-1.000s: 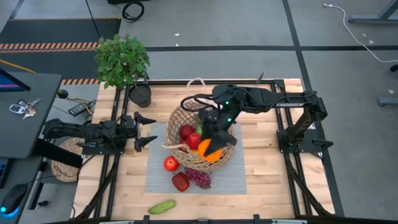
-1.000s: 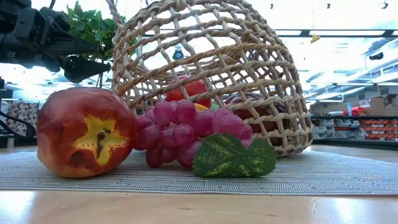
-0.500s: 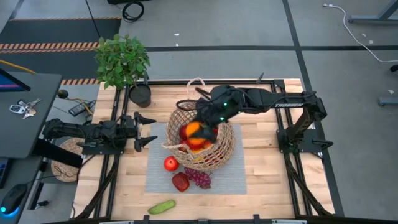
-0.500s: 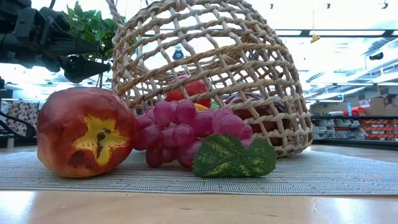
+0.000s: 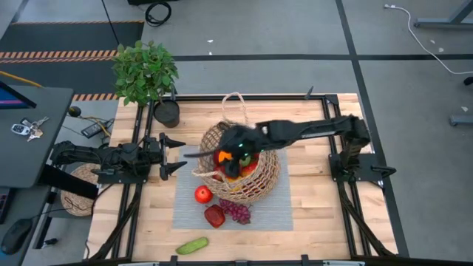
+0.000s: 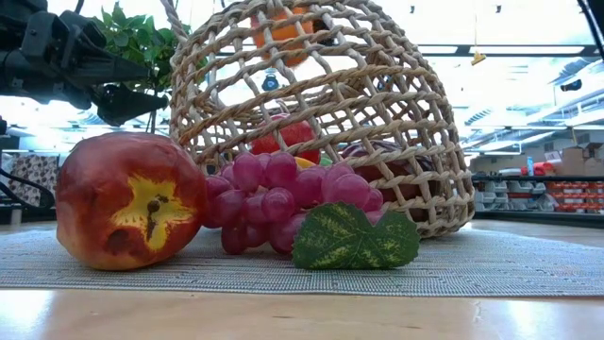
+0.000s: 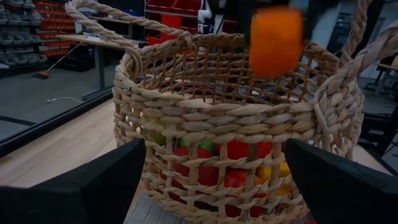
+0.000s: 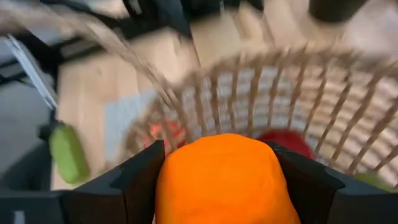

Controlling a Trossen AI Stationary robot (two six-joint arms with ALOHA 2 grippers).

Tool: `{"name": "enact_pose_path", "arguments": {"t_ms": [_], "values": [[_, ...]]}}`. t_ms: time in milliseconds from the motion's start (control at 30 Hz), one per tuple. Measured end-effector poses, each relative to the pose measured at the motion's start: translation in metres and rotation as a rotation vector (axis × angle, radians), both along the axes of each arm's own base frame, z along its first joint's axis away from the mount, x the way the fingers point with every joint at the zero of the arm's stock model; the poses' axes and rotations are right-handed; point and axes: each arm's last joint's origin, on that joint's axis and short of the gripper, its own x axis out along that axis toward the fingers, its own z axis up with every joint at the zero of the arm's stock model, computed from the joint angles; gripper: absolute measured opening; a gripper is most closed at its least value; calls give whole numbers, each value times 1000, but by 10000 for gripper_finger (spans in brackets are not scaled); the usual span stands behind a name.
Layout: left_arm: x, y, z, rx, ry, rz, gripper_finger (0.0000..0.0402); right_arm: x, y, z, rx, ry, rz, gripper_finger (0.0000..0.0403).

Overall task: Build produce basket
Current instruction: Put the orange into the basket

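The round tan wicker basket (image 5: 247, 174) stands on a grey mat (image 5: 277, 214) and holds several red, green and yellow fruits (image 7: 239, 149). My right gripper (image 5: 225, 157) is shut on an orange fruit (image 7: 275, 40) above the basket's left part; the fruit also shows in the low view (image 6: 288, 24). My left gripper (image 5: 177, 157) waits open, level, left of the basket. A red apple (image 5: 203, 194), a dark red fruit (image 5: 214, 216), purple grapes (image 5: 236, 212) and a green cucumber (image 5: 192, 245) lie near the basket's near side. My right gripper pinches the orange fruit by two opposite sides (image 8: 171, 180) between its two fingers (image 8: 134, 180). The fingers come from above, pointing down. The fruit is coming down at the basket's mouth, above the fruits inside.
A leafy plant (image 5: 145, 70) in a black pot (image 5: 167, 113) stands at the table's far left corner. The basket's thin looped handle (image 5: 235, 103) lies toward the far side. Bare wood (image 5: 318, 214) lies right of the mat.
My right gripper has gone down and toward the table's left with the orange fruit, from the basket's near right part to above its left part, the arm stretching out. The fruit is now down at the basket's mouth.
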Motion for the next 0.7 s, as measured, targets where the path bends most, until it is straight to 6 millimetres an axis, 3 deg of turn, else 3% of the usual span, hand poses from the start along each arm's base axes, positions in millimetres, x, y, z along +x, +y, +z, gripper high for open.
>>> {"name": "enact_pose_path", "arguments": {"t_ms": [133,333,700], "values": [[0,0,0,0,2,1,392,13,-11,-24,22,62,11,270],[0,0,0,0,2,1,392,25,-23,-44,-21,91,29,270],[0,0,0,0,2,0,392,29,-34,-40,-48,35,28,270]]}}
